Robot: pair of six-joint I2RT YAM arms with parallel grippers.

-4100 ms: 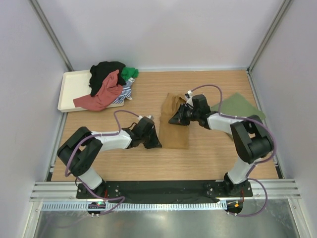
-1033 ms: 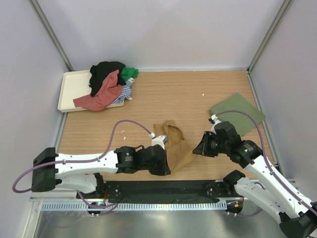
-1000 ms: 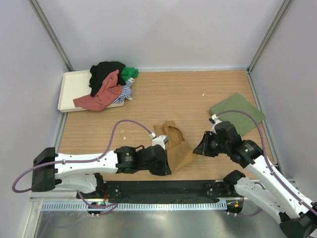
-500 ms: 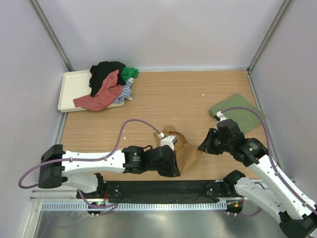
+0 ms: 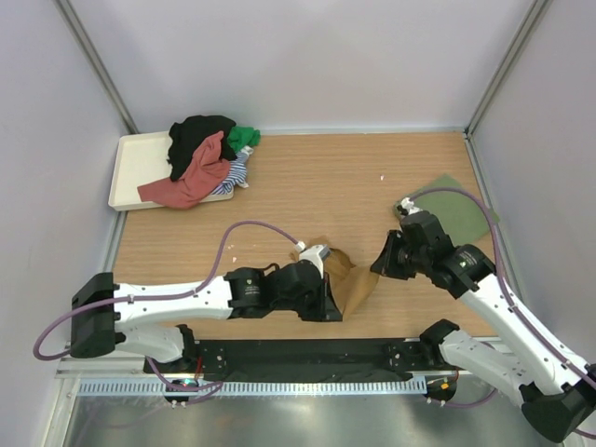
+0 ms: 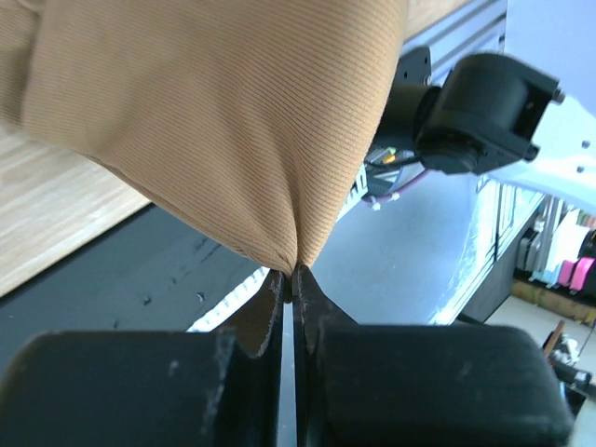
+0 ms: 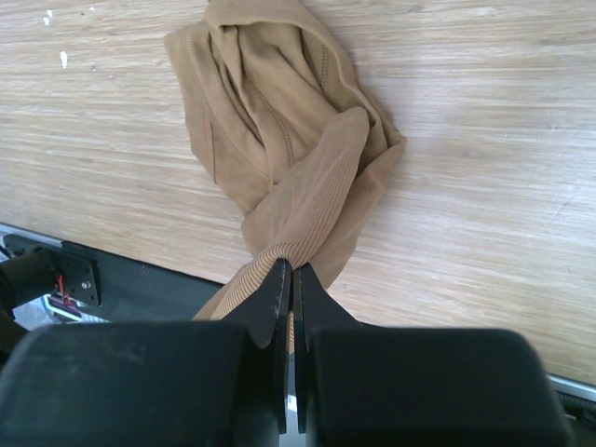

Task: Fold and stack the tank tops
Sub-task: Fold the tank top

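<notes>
A mustard brown tank top [image 5: 349, 279] hangs bunched between the two arms near the table's front edge. My left gripper [image 5: 328, 300] is shut on one corner of that top [image 6: 233, 121], pinching the cloth at the fingertips [image 6: 291, 275]. My right gripper [image 5: 377, 270] is shut on another edge of it, and the rest of the top [image 7: 279, 121] trails onto the wood. A folded olive green tank top [image 5: 456, 209] lies flat at the right. Several more tank tops [image 5: 205, 158], black, red, green and striped, sit heaped on the cream tray [image 5: 135, 168].
The tray stands at the back left against the left wall. The black base rail [image 5: 307, 354] runs along the near edge, just below the held cloth. Grey walls close in the table on three sides.
Both grippers have lifted the mustard top and carried it toward the near edge. The left arm stretched further out and both grippers rose, so the cloth now hangs between them.
</notes>
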